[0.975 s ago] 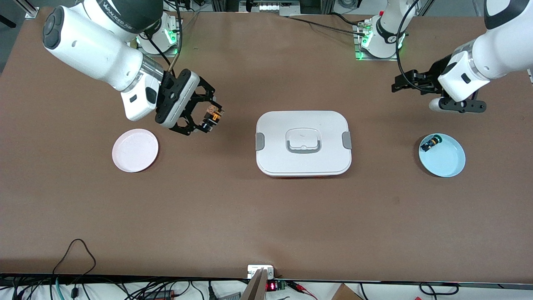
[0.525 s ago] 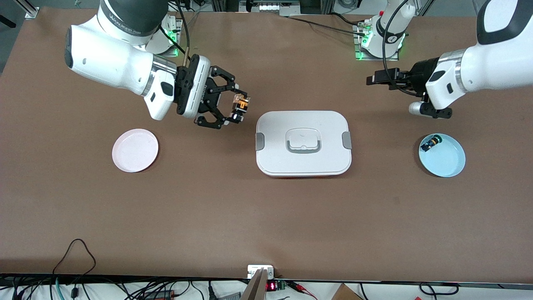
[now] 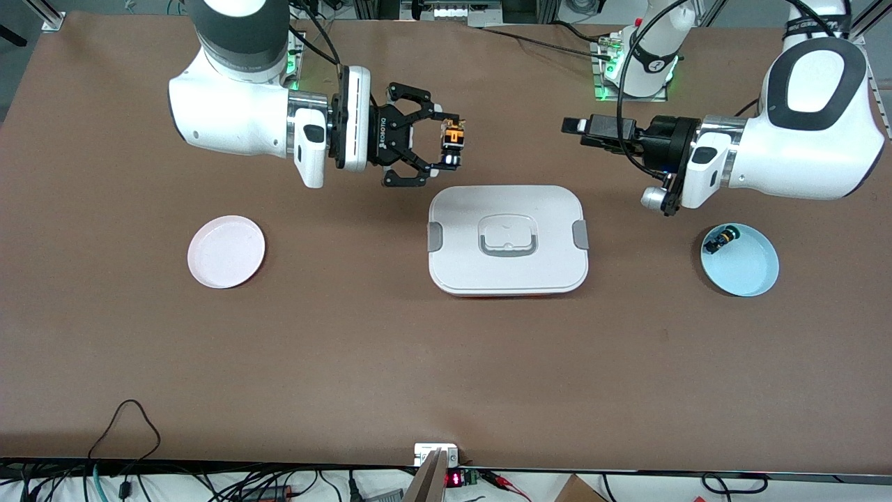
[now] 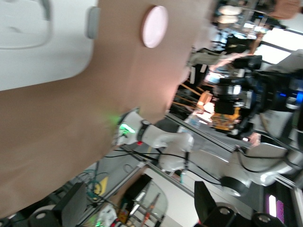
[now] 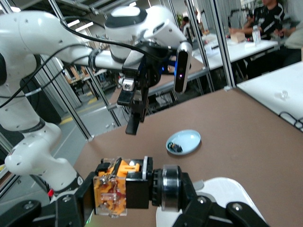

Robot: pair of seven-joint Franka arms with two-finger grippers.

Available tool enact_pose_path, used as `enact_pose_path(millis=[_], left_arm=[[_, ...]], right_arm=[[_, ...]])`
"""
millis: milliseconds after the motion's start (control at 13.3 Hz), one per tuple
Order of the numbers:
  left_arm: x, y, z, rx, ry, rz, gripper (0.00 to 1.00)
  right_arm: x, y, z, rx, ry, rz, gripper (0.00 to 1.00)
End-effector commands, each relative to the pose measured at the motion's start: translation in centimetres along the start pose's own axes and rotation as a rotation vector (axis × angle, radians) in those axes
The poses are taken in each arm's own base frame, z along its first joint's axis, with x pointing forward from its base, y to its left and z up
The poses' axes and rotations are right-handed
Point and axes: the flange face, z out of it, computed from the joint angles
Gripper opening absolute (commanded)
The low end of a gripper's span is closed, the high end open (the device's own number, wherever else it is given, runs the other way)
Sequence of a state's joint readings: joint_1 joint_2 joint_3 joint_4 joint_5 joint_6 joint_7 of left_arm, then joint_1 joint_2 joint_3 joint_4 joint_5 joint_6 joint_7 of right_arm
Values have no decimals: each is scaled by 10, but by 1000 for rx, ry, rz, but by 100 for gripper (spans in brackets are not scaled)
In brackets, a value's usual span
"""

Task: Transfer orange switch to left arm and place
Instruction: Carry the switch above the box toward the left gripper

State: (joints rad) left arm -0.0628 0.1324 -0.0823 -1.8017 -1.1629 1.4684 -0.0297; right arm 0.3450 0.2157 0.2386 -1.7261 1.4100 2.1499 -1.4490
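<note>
My right gripper [image 3: 451,143] is shut on the orange switch [image 3: 454,139] and holds it in the air over the table, just off the base-side edge of the white box [image 3: 507,239]. In the right wrist view the switch [image 5: 124,189] sits crosswise between the fingers, orange end showing. My left gripper [image 3: 577,126] is open and empty. It is level in the air over the table off the box's other corner, pointing at the switch with a gap between them. The left wrist view shows the switch [image 4: 221,112] ahead in the right gripper.
A pink plate [image 3: 226,251] lies toward the right arm's end. A blue plate [image 3: 749,268] toward the left arm's end holds a black switch with a green-yellow cap [image 3: 718,240]. The box lies in the middle between the plates.
My right gripper has carried the switch from beside the pink plate toward the box's base-side edge. My left gripper has swung in from over the blue plate's end toward it.
</note>
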Motion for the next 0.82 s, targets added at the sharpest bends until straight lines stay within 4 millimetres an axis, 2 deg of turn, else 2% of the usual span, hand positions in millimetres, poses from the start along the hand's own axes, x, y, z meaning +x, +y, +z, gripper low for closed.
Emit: enact_pose_path(millis=[0,225,375,675,750], left_arm=[[-2,-2,25,-130,28,47,100],[-10,7,56,-228,103,26,100],[-7,14,66,-250,152,49,100],[8,10,67,-290,238,137,100],[8,14,78,-309,231,150,100]], right_arm=[[-12,9,8,4,104,-47,4],[-26,14,19,3,197,-97,4],[-32,15,24,-3,233,-98,4],[-38,7,38,10,240,-95,4],[-37,6,39,12,240,-93,4]])
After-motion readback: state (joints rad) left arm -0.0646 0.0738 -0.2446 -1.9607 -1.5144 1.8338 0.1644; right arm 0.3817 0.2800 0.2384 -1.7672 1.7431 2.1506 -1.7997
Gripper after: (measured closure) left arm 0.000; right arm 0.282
